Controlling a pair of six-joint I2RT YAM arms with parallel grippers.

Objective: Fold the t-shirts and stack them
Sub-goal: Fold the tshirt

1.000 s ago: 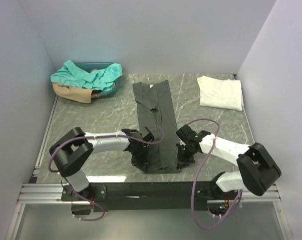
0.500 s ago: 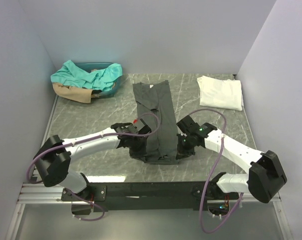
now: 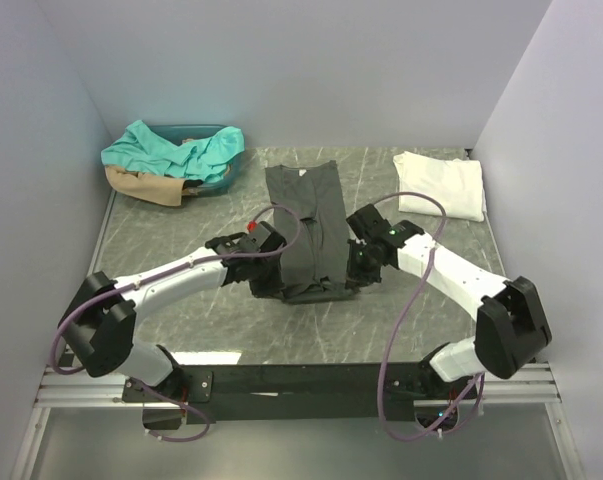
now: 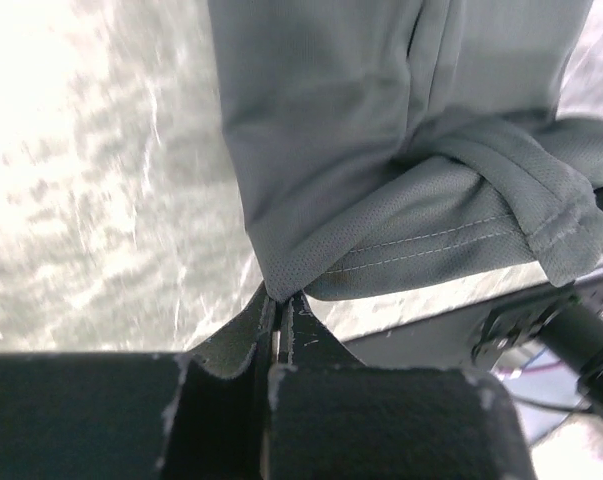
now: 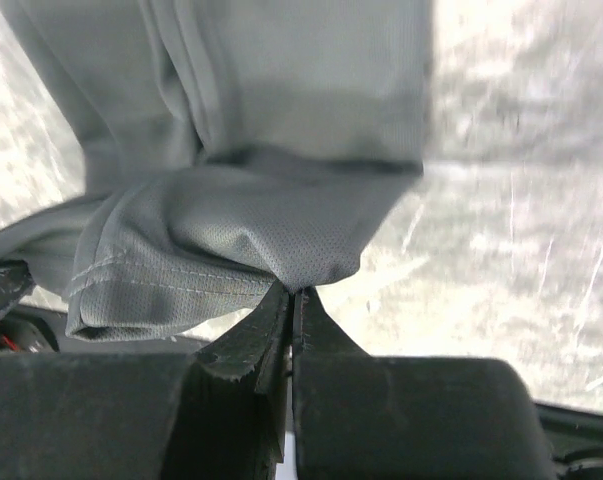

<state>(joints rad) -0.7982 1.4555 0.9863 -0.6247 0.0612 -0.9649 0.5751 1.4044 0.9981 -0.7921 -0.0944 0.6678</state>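
Hem of charcoal t-shirt held up
We pinch its near corners; left gripper and right gripper both clamp the cloth.

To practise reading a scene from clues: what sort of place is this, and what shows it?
Probably a robot lab test cell. Plain walls box in a marble-look table. A left arm and right arm rise from a rail at its near edge. They hold a grey shirt part-folded, and a white shirt lies folded.
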